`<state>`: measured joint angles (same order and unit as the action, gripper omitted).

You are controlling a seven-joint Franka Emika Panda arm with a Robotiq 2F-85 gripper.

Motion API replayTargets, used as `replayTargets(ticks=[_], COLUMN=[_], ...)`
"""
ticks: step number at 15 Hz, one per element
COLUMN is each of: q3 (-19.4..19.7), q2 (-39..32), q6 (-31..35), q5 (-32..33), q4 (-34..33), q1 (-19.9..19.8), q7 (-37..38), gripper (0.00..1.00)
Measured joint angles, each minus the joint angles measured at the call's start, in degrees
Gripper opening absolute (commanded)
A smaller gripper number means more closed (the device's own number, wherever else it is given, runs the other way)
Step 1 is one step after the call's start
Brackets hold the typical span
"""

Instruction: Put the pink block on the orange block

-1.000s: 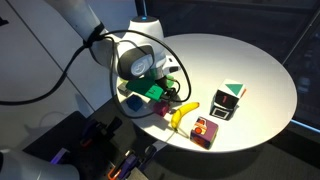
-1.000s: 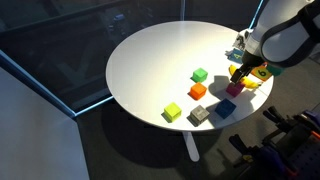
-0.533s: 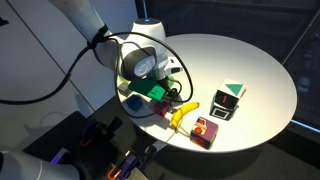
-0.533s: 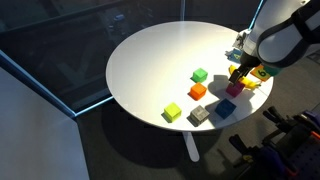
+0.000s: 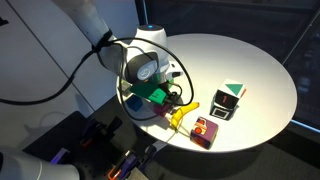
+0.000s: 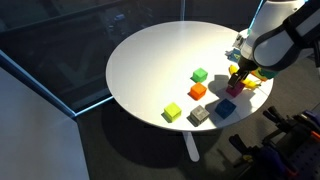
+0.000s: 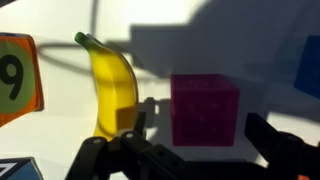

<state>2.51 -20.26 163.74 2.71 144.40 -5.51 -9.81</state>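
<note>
The pink block (image 7: 205,108) is a small magenta cube on the white table, next to a banana (image 7: 112,85). My gripper (image 7: 203,138) is open just above it, one finger on each side of the cube, not touching it. In an exterior view the gripper (image 6: 237,76) hangs over the pink block (image 6: 234,90) near the table's edge. The orange block (image 6: 198,91) sits apart from it toward the table's middle, beside a green cube (image 6: 200,75). In an exterior view the gripper (image 5: 176,100) does not hide the pink block.
A yellow-green cube (image 6: 172,112), a grey cube (image 6: 199,115) and a blue cube (image 6: 225,108) lie near the table edge. A pink-and-orange patterned box (image 5: 206,130) and a black-and-white box (image 5: 228,101) stand beside the banana (image 5: 180,117). An orange numbered box (image 7: 15,78) lies at the left.
My gripper has moved a little lower toward the pink block. The blocks have not moved.
</note>
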Motion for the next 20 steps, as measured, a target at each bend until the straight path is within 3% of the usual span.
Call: replayTargets(ticks=[3,4,5,10,13,20], q3=[0.0,0.0,0.0,-0.01,-0.04,-0.03], q2=[-1.36,-1.74,-2.21,-3.37,-3.5,-1.85], q6=[0.0,0.0,0.0,0.0,0.0,-3.11], q5=[0.0,0.0,0.0,0.0,0.03,0.18], q4=[-0.73,-0.94,-1.19,-1.99,-2.11,-2.07], q1=[0.0,0.0,0.0,0.0,0.0,0.03], q7=[-0.02,-0.02,-0.03,-0.08,-0.09,-0.16], gripper=[0.99,0.74,0.74,0.34,0.27,0.25])
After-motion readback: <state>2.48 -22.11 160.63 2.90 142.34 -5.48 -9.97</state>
